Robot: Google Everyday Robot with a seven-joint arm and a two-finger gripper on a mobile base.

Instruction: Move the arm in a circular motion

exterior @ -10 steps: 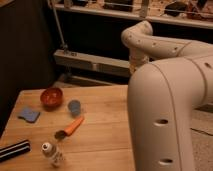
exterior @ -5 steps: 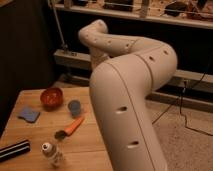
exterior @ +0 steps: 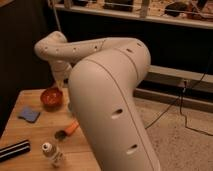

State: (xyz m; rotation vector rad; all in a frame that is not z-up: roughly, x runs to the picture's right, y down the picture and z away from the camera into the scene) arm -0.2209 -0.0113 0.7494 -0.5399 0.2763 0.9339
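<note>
The arm [exterior: 107,107] is a huge off-white tube with small dark holes and fills the middle of the camera view. Its thick near segment rises from the bottom. A thinner segment [exterior: 85,48] reaches left to a rounded elbow [exterior: 49,47] and then bends down. The gripper [exterior: 58,84] hangs at the end of that bend, just above and right of a red bowl [exterior: 51,97] on the wooden table [exterior: 25,132]. The arm hides the table's right side.
On the table lie a blue sponge [exterior: 29,114], an orange carrot [exterior: 72,128], a small white bottle [exterior: 49,150] and a black striped object [exterior: 13,150]. A dark shelf unit [exterior: 165,35] stands behind. Cables [exterior: 192,107] trail over the floor at right.
The arm has swung left across the view. Its elbow has gone from upper right to upper left, and the end now hangs over the red bowl.
</note>
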